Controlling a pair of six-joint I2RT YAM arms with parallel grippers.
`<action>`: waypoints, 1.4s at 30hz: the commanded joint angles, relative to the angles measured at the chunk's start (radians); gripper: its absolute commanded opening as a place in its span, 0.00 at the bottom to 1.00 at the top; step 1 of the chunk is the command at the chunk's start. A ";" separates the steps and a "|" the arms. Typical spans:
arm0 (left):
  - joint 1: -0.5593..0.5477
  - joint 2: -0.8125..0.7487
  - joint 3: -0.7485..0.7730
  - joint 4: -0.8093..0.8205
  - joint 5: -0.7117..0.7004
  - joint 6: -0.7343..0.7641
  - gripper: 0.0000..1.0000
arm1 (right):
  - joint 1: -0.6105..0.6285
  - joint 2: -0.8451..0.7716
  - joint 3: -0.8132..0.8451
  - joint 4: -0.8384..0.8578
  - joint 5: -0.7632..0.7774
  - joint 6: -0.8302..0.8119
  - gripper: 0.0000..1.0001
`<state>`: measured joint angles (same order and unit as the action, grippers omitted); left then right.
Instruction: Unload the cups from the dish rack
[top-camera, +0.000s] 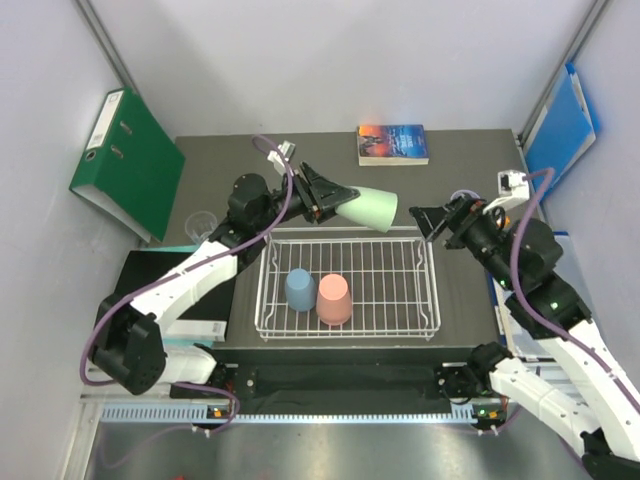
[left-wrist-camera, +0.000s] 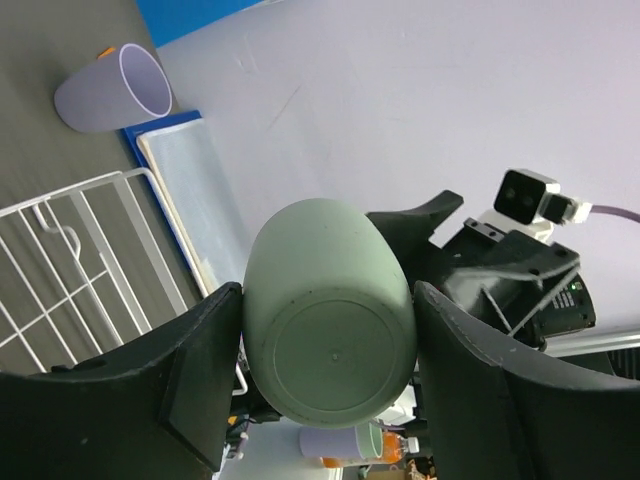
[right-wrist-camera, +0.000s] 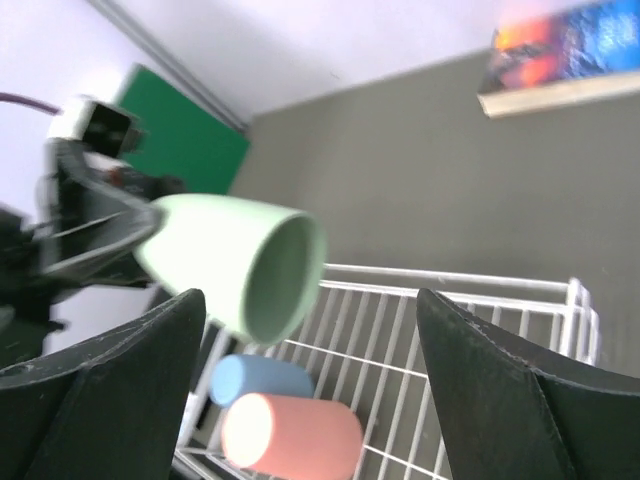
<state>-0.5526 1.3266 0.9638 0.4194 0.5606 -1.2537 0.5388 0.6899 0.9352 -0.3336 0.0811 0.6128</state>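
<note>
Top external view: my left gripper (top-camera: 338, 200) clamps the green cup (top-camera: 375, 208) by its base above the far rail of the rack (top-camera: 433, 290), long axis level, mouth facing my open-jawed right gripper (top-camera: 424, 221) just beside; blue cup (top-camera: 299, 289) and pink cup (top-camera: 334, 299) stand inside.

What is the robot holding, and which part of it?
The left hand holds the green cup sideways by its bottom end. The right hand is open, holding nothing.

Four plastic cups (top-camera: 375, 207) (top-camera: 299, 290) (top-camera: 334, 299) (left-wrist-camera: 110, 90), one glass cup (top-camera: 200, 222), one dish rack (top-camera: 392, 285), one book (top-camera: 393, 144), two binders (top-camera: 125, 165) (top-camera: 560, 130).
</note>
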 joint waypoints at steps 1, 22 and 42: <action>-0.004 0.003 0.038 0.108 -0.008 -0.024 0.00 | 0.010 0.008 0.030 0.111 -0.181 -0.021 0.86; -0.076 0.053 0.032 0.156 0.007 -0.073 0.03 | 0.010 0.221 0.037 0.271 -0.360 0.042 0.00; 0.043 0.075 0.320 -1.021 -0.541 0.254 0.98 | -0.178 1.123 1.208 -0.843 0.251 -0.015 0.00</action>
<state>-0.5053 1.3972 1.2633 -0.4717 0.0742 -1.0382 0.3950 1.7248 2.1403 -0.9474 0.3206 0.5621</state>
